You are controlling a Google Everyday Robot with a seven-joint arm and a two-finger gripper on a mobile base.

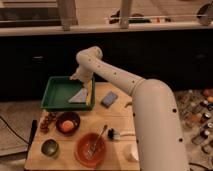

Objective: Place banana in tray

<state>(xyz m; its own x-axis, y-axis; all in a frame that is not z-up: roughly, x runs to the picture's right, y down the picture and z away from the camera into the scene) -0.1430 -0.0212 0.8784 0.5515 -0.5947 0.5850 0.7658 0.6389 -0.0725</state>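
Note:
The green tray [56,93] sits at the table's back left, with a grey triangular cloth [78,96] lying inside it. The yellow banana [89,93] lies along the tray's right rim, its front end near the rim's front corner. My gripper [83,77] reaches down from the white arm [120,77] over the tray's right side, above the banana. It does not grip the banana.
A blue sponge [109,99] lies right of the tray. In front stand a dark bowl holding an orange fruit [66,125], an orange bowl with a fork [91,148], a small dark cup [49,147] and a white cup [131,152]. Grapes [47,121] lie at the left.

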